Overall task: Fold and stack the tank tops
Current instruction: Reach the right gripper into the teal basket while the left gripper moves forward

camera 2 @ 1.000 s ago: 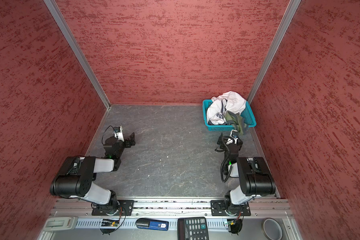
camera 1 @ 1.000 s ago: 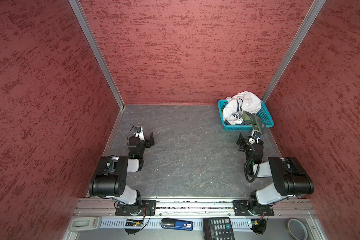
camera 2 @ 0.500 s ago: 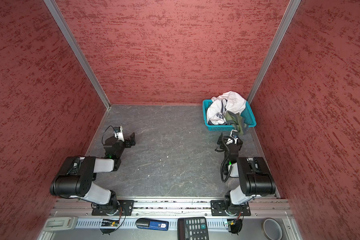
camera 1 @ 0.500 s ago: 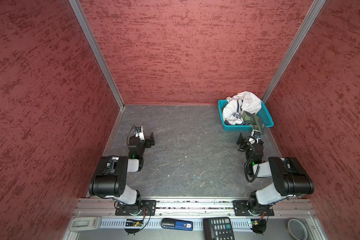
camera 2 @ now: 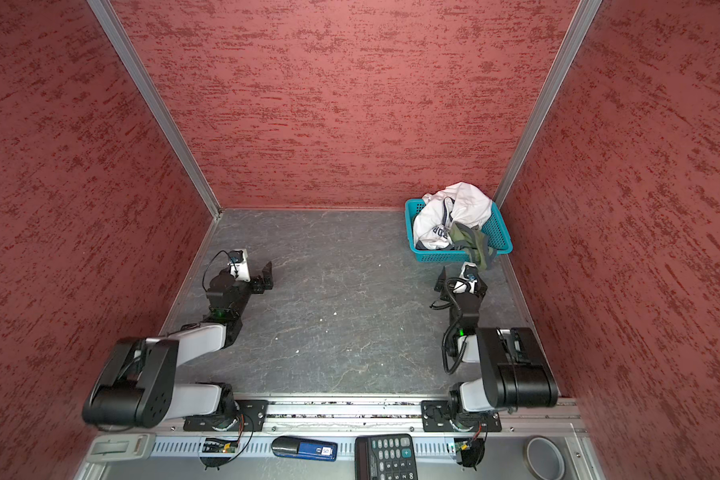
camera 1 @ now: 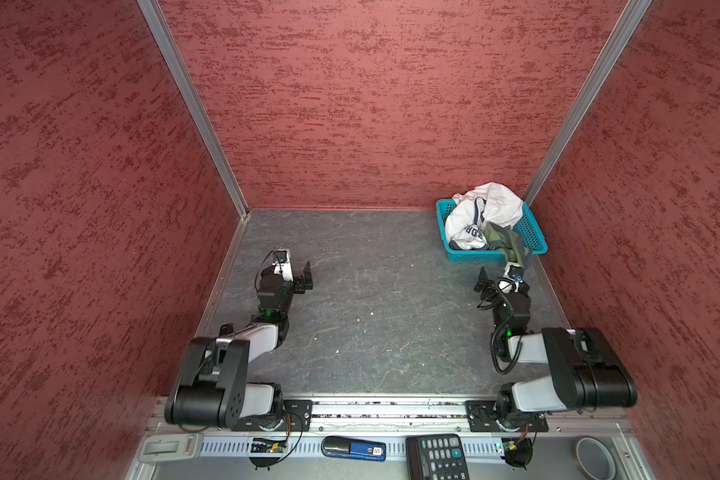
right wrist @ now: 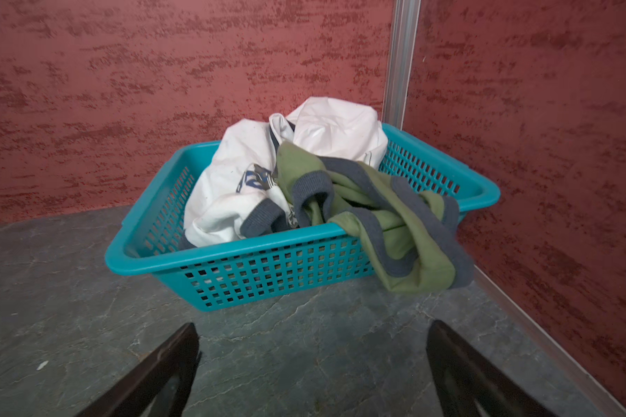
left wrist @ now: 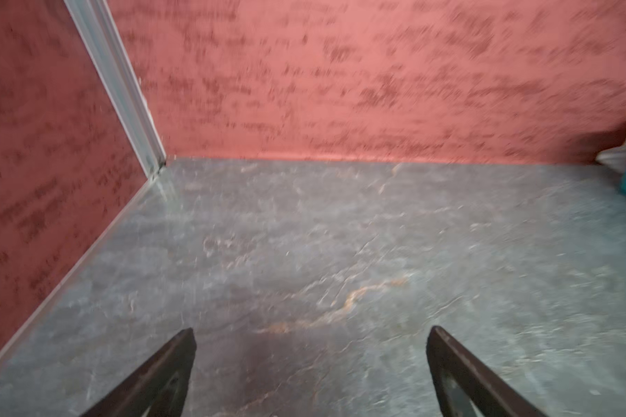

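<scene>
Noted white tank top (right wrist: 232, 180) heaped in teal basket (right wrist: 268, 245) at far right corner of tabletop (camera 1: 371, 291), olive tank top (right wrist: 405, 231) spilling over near rim. Saw right gripper (right wrist: 313, 325) spread wide, empty, just short of basket; left gripper (left wrist: 311, 329) likewise spread, empty, by left edge.

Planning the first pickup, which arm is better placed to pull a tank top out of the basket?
Right. The open right tool faces the teal basket ahead, where the olive green tank top hangs over the near rim. The left tool sits across the table, away from it.
</scene>
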